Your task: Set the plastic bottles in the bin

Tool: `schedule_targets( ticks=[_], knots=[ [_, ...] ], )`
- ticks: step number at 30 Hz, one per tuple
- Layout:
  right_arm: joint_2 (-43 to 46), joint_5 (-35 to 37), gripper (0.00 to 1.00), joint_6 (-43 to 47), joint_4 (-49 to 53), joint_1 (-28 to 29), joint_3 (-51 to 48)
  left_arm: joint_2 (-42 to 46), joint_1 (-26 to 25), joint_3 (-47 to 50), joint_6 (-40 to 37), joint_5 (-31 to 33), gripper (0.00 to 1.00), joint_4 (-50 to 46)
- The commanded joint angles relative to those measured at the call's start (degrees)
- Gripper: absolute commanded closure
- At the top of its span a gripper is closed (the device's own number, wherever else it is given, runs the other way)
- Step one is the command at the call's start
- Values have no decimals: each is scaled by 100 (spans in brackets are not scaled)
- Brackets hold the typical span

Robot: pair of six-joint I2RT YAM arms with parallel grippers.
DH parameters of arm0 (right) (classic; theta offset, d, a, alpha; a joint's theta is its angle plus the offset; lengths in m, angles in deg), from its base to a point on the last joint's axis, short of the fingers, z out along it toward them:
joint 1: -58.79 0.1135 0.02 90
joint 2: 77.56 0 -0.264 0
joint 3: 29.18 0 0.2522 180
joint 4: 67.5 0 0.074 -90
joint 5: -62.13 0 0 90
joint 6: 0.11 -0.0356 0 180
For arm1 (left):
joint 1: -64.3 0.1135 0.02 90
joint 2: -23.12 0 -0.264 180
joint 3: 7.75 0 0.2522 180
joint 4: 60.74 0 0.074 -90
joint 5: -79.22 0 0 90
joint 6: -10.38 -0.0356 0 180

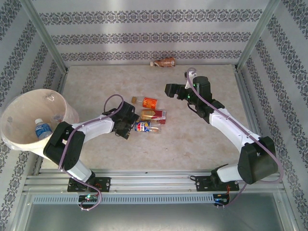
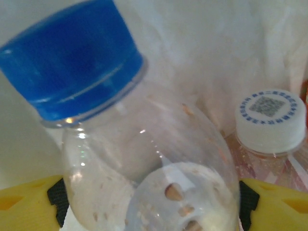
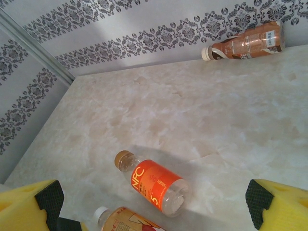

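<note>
In the left wrist view a clear bottle with a blue cap (image 2: 144, 159) fills the gap of my left gripper (image 2: 151, 207), and both black pads (image 2: 57, 199) are closing in on its sides. From above, that gripper (image 1: 128, 126) is low on the table at the blue-labelled bottle (image 1: 147, 127). Beside it lie a white-capped red-label bottle (image 1: 154, 114) and an orange-label bottle (image 1: 147, 102). A brown bottle (image 1: 163, 62) rests against the far wall. The bin (image 1: 14, 115) stands at the left with one blue-label bottle (image 1: 42, 130) inside. My right gripper (image 1: 174, 90) hovers open to the right of the orange-label bottle (image 3: 154, 185).
Metal frame posts and patterned walls close in the table on three sides. A rail (image 1: 154, 183) runs along the near edge by the arm bases. Bare marble tabletop (image 1: 207, 144) lies to the right and toward the back.
</note>
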Motion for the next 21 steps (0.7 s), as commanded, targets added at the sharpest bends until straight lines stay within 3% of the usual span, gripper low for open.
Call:
schedule_targets(
  ticks=[1, 12, 17, 21],
  knots=[
    [96, 122, 2, 168, 52, 12, -54, 13, -68, 264, 357, 317, 15, 392],
    [-36, 82, 2, 183, 117, 18, 101, 278, -60, 542, 114, 846, 43, 526],
    [-50, 79, 2, 198, 117, 28, 133, 665, -27, 646, -610, 1058, 44, 889],
    [-77, 30, 2, 243, 118, 27, 196, 1087, -34, 360, -1401, 1563, 44, 320]
  ],
)
